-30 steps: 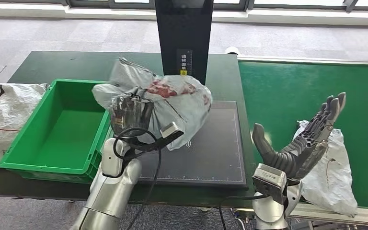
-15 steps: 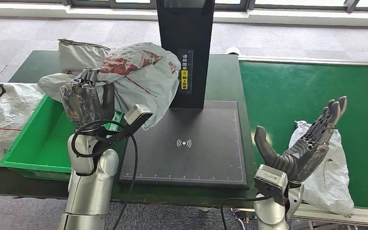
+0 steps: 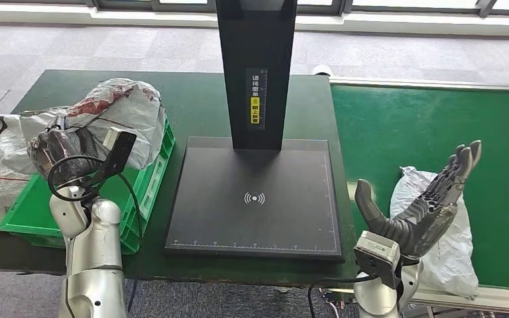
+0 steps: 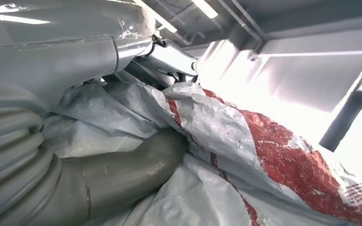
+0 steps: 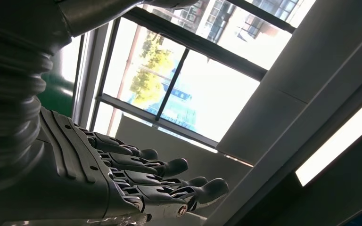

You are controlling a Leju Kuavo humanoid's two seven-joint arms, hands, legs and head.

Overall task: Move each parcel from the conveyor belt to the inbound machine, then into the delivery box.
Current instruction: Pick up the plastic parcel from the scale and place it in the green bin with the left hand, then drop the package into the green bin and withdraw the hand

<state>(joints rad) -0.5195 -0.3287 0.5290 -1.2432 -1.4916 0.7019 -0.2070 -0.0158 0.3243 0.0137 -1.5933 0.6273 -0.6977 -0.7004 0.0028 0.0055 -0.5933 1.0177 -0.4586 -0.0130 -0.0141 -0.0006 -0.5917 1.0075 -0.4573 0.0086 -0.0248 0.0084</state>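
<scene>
Now, from the head view, you see the left hand (image 3: 63, 149) gripping a grey and red parcel (image 3: 116, 112) over the green box (image 3: 147, 182), the bag over the box's far rim; a white sack (image 3: 0, 142) lies on the table (image 3: 192, 99) beside the box; the black scanner pad (image 3: 255, 199) sits between box and conveyor, its dark post (image 3: 255, 66) rising at the back; the right hand (image 3: 421, 205) is raised palm-up at the edge of the green belt (image 3: 424, 126), fingers spread and holding nothing; a second parcel (image 3: 447, 248), grey-white and crumpled, lies on the belt just behind that hand.

Next, in the left wrist view, you have the thumb (image 4: 127, 169) pressed into the parcel's (image 4: 264, 160) crinkled plastic, red print running across the grey film; the left hand's (image 4: 75, 155) ribbed cover sits close to the lens; whether the bag touches the box floor you cannot tell from these pictures.

Lastly, in the right wrist view, you find the right hand (image 5: 122, 183) with fingers (image 5: 169, 167) stretched out and apart, nothing between them; windows (image 5: 184, 84) and a ceiling light (image 5: 339, 141) lie beyond.
</scene>
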